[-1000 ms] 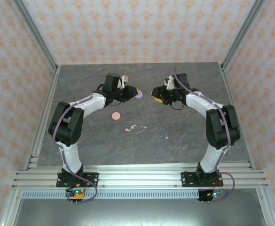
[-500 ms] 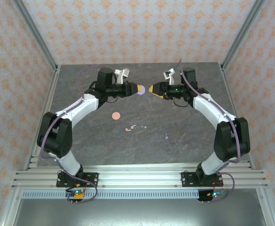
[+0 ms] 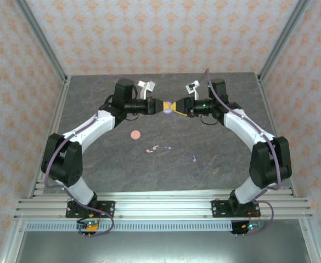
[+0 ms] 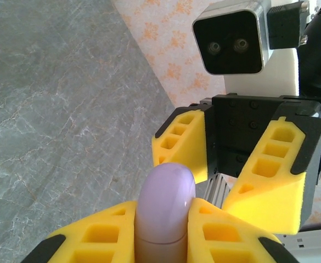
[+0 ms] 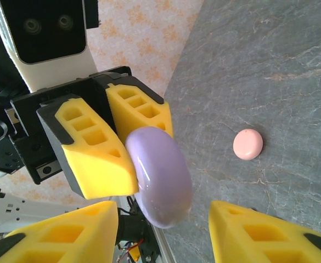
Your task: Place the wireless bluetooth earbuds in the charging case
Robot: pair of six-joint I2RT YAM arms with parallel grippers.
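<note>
1. Above the far middle of the grey table [image 3: 231, 159], the two arms meet tip to tip. The left end effector [image 3: 160, 106] is clamped tight on the lilac charging case [image 4: 165, 186], holding it roughly level and clear of the surface.
2. The right end effector [image 3: 177, 107] faces it with jaws apart. Its yellow fingers [image 4: 185, 145] straddle the free end of the lilac charging case, and the right wrist view shows a gap at one finger. Whether the other finger touches the case cannot be told.
3. The pink charging case [image 3: 134, 134] lies flat on the table, nearer the arm bases and left of centre.
4. All four earbuds lie loose on the table, outside both cases. One pink earbud [image 3: 148, 149] lies just beside the second pink earbud [image 3: 156, 146], near the pink charging case. A lilac earbud [image 3: 169, 147] sits close on their right, and another lilac earbud [image 3: 195, 160] lies apart, further right and nearer the bases.
</note>
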